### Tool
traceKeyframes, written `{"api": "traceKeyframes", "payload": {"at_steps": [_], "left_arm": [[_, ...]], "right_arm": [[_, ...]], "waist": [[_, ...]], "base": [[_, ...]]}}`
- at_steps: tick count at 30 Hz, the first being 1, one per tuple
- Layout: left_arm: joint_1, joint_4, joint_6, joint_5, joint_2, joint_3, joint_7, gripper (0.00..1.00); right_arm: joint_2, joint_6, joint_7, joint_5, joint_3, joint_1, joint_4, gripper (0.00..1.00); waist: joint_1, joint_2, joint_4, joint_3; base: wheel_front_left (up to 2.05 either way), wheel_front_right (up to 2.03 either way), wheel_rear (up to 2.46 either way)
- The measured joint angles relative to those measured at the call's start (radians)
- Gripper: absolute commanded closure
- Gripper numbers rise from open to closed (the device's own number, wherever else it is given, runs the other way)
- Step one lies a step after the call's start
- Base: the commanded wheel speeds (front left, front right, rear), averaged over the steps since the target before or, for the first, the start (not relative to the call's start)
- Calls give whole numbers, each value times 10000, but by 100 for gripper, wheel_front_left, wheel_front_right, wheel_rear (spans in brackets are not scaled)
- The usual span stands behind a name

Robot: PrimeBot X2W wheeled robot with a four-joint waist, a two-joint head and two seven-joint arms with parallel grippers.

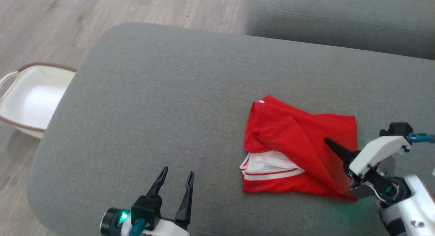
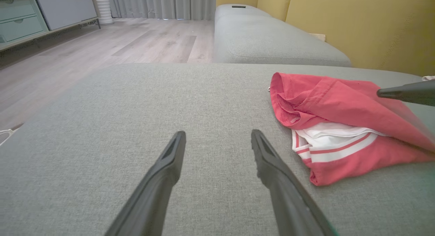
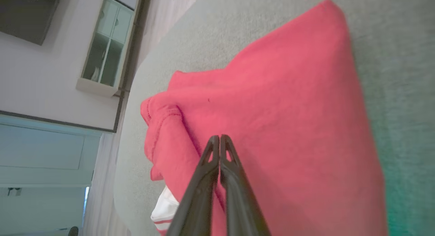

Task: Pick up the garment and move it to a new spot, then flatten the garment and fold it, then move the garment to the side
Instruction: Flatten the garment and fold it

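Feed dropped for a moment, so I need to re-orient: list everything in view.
garment: one, red with white stripes, loosely folded on the near cushion
near cushion: one, grey, under the garment
far seat: one, grey, beyond the near cushion
floor: one, pale wood, left and beyond
basket: one, white with brown rim, on the floor, left
backrest: one, yellow, behind the far seat
cabinet: one, pale green and grey, across the floor
left claw: one, dark, open, above bare cushion
right claw: one, dark, shut, tips over the garment
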Motion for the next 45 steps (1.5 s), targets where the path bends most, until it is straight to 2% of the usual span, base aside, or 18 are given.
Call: {"api": "traceKeyframes", "payload": {"at_steps": [4,10,17,21,23,24,25,30,33,34,37,40,42,45], "left_arm": [[-12,50,-2,0,-35,-4,0,0],[-12,84,-2,0,-71,0,0,0],[-7,104,-2,23,-84,58,0,0],[42,144,6,86,-77,130,0,0],[112,151,12,86,-63,199,0,0],[196,148,13,86,-48,255,0,0],[292,146,31,84,-38,326,0,0],[688,113,113,-169,-19,709,0,0],[927,128,203,-341,-2,1101,0,0],[1117,138,203,-387,4,1323,0,0],[1337,130,198,-389,4,1528,0,0],[1567,54,182,-384,15,1787,0,0],[1750,-109,174,-376,8,1952,0,0],[2034,-477,182,-268,-6,2186,0,0]], "right_arm": [[-148,0,725,401,382,-288,619,100],[-130,0,915,679,991,-282,715,100],[146,0,1028,1333,2477,312,-1189,100],[153,0,462,1521,3118,1025,-2307,100],[109,0,-128,1509,3202,1381,-2627,57],[19,0,-462,1448,3229,1529,-2740,7],[-102,0,-859,1260,3260,1640,-2801,0],[-844,0,-3580,-633,3164,1728,-2207,0],[-920,0,-4892,-1643,3110,1725,-1312,0],[-915,0,-5691,-2265,3058,1714,-738,0],[-886,0,-6801,-3010,2922,1706,-167,0],[-867,0,-7342,-4240,2832,1685,100,0],[-669,0,-7423,-4874,2368,1722,81,0],[-140,0,-7442,-6176,1342,2040,-988,0]], "waist": [[0,0,216,70],[0,0,274,75],[0,0,-69,-105],[0,0,-390,-369],[0,0,-561,-536],[0,0,-661,-616],[0,0,-771,-678],[0,0,-1382,-992],[0,0,-1770,-1213],[0,0,-2020,-1372],[0,0,-2335,-1629],[0,0,-2566,-1910],[0,0,-2693,-2082],[0,0,-2874,-2291]], "base": [[0,0,0],[0,0,0],[0,0,0],[0,0,0],[0,0,0],[0,0,0],[0,0,0],[0,0,0],[0,0,0],[0,0,0],[0,0,0],[0,0,0],[0,0,0],[0,0,0]]}}
